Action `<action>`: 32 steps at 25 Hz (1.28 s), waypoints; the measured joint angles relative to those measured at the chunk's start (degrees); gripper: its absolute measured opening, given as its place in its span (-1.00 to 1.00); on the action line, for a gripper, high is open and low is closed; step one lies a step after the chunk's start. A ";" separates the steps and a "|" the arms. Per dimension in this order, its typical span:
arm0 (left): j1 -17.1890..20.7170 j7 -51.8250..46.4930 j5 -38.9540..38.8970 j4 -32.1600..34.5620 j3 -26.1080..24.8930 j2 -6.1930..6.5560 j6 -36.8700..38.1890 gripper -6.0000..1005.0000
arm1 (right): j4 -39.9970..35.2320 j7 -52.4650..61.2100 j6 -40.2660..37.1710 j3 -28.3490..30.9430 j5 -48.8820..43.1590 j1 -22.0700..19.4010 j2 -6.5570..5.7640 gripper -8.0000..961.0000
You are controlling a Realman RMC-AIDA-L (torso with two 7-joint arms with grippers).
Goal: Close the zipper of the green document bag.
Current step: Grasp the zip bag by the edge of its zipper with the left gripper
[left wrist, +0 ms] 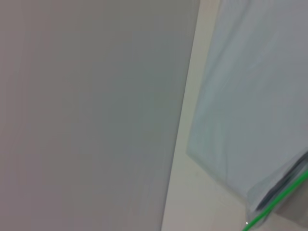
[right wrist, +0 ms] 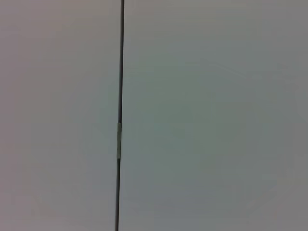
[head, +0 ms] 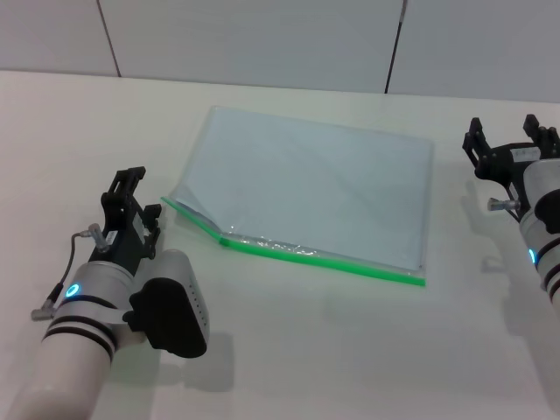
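Observation:
The green document bag (head: 324, 188) lies flat on the white table, a translucent pale blue-grey pouch. Its zipper (head: 332, 260) is the bright green strip along the near long edge. Toward the left end the strip splits and the upper sheet lifts, leaving the mouth (head: 194, 213) gaping. My left gripper (head: 136, 203) hovers open just left of that open corner, holding nothing. My right gripper (head: 507, 140) stands open beyond the bag's right edge, apart from it. In the left wrist view the bag (left wrist: 250, 96) and a short piece of zipper (left wrist: 274, 207) show.
Grey wall panels (head: 262, 35) rise behind the table's far edge. Bare white tabletop (head: 350, 350) lies between the bag and me. The right wrist view shows only a wall panel seam (right wrist: 119, 120).

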 joint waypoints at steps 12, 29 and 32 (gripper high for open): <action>-1.72 -0.53 -3.48 -1.88 0.10 -0.17 0.37 0.16 | -0.17 0.00 0.00 0.00 0.00 0.01 0.00 0.59; -3.71 -0.38 -4.54 -5.05 -0.16 -0.39 1.59 0.16 | -0.44 -0.17 0.00 0.00 0.00 0.16 0.00 0.59; -4.17 -0.51 -4.87 -5.61 -0.14 -0.40 2.16 0.16 | -0.43 -0.23 0.00 0.00 0.00 0.18 0.00 0.59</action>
